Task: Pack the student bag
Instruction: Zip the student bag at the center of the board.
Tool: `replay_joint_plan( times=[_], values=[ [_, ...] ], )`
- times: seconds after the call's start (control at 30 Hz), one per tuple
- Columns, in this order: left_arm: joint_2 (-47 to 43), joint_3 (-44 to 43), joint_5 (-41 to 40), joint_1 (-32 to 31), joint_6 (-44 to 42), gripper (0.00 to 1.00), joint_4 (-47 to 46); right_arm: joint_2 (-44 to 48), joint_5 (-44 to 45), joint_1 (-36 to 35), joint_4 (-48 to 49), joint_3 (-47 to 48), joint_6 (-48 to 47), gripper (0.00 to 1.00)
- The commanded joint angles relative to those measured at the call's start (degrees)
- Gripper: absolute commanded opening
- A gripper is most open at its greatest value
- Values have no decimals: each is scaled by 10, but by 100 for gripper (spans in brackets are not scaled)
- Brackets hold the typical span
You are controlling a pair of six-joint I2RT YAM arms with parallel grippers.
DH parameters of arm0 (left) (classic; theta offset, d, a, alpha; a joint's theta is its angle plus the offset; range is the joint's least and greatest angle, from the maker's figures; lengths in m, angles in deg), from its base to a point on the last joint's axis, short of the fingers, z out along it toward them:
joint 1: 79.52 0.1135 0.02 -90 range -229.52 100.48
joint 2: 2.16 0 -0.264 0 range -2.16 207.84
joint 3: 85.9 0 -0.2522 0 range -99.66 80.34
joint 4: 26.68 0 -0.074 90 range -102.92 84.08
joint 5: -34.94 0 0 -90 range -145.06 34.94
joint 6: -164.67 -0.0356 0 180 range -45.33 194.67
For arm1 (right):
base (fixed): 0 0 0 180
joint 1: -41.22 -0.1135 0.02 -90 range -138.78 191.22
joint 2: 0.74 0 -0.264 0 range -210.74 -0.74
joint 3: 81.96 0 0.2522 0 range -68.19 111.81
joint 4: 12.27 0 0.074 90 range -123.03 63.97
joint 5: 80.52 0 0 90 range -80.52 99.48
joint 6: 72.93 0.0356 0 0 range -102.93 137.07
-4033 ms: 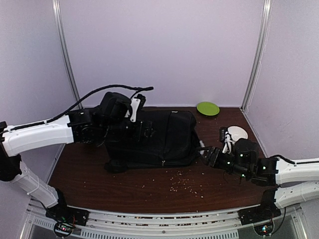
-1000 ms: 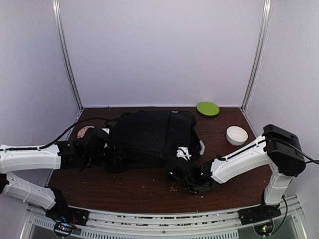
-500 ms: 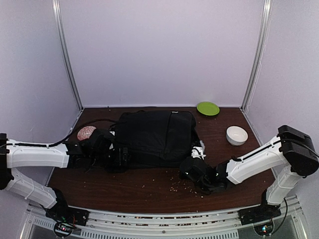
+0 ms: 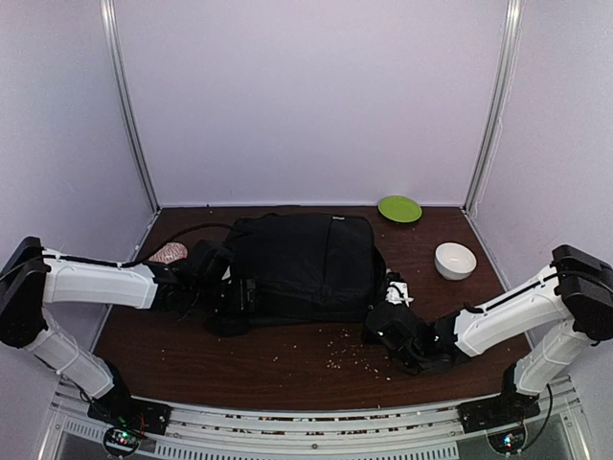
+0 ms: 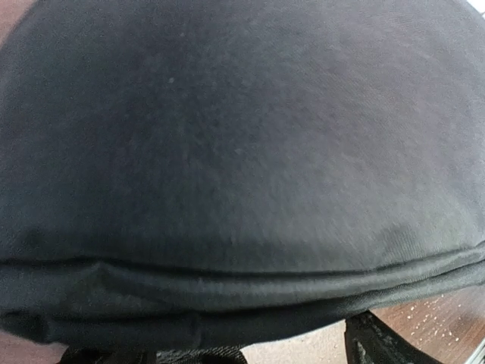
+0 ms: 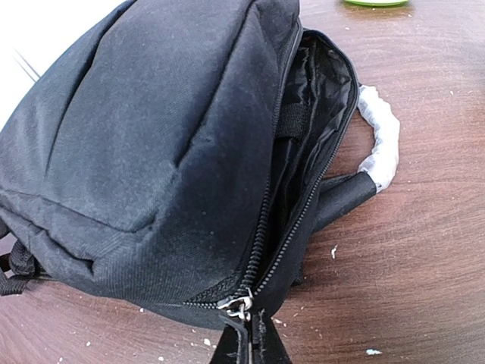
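Our right end effector (image 6: pixel 248 347) sits clenched on the zip pull (image 6: pixel 241 305) at the near corner of the student bag (image 6: pixel 144 129), whose compartment gapes open beside it. Our left end effector (image 4: pixel 233 297), pressed against the bag's left end, is released. The bag lies flat in the middle of the surface (image 4: pixel 287 356).

The right gripper (image 6: pixel 248 324) — jaws pinched on the zip pull (image 6: pixel 241 305) — has slid rightward along the student bag's (image 4: pixel 306 254) near edge; the left arm (image 4: pixel 96 281) now lies low beside its left end.
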Motion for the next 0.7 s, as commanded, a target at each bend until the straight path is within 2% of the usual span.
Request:
replay_joint_plan(
  times=[0.0, 0.27, 0.5, 0.57, 0.67],
  values=[
    [48, -62, 27, 33, -17, 87, -51, 21, 20, 1, -16, -17, -14, 0],
    [156, -168, 83, 79, -40, 83, -59, 18, -9, -18, -8, 2, -29, 0],
    [216, -267, 123, 109, -68, 81, -50, -4, -28, -27, 4, 28, -46, 0],
    [203, -264, 132, 110, -62, 81, -49, -8, -33, -27, 6, 36, -54, 0],
    [153, -200, 137, 99, -13, 81, -87, -12, -41, -27, 9, 42, -61, 0]
  ],
)
